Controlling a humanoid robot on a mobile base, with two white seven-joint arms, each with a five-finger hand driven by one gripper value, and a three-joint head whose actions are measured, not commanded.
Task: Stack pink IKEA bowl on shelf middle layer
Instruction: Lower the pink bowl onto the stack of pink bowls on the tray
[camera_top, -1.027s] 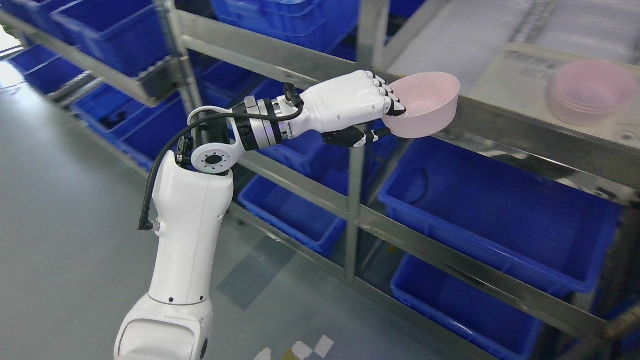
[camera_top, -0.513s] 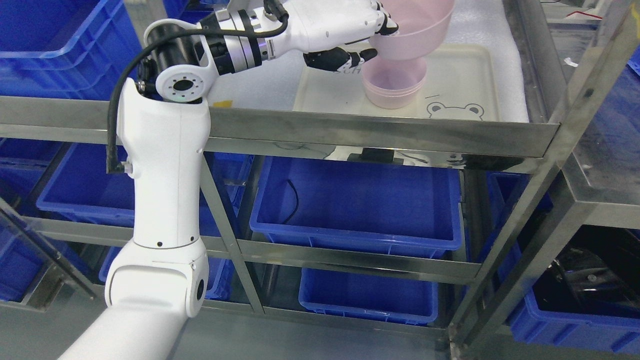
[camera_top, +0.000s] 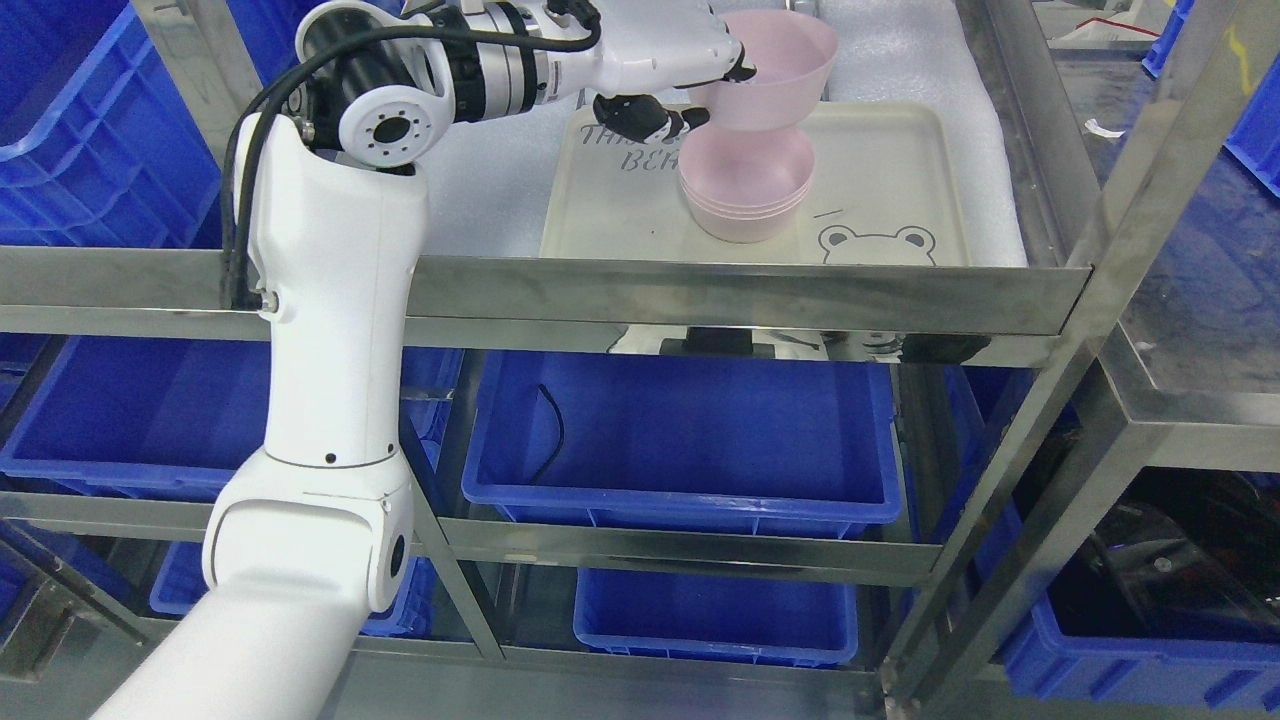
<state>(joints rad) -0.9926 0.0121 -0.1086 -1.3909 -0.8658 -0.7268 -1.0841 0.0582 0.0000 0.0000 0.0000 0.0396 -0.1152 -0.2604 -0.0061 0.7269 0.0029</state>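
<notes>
Gripping the pink bowl (camera_top: 775, 75) by its rim at nine o'clock, the left hand (camera_top: 672, 60) holds it tilted just above the stack of pink bowls (camera_top: 745, 185) on the cream tray (camera_top: 890, 170). Released now, the bowl sits slightly toward one o'clock of the stack and could catch a rim, jam crooked, or knock the stack across the tray toward the shelf rail (camera_top: 700, 295).

Steel shelf (camera_top: 700, 290), white foam liner (camera_top: 900, 60), cream bear-print tray (camera_top: 900, 180) on it, stacked pink bowls (camera_top: 745, 190) on tray

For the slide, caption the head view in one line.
Left hand holds a pink bowl above the stack of pink bowls on a cream tray.
</notes>
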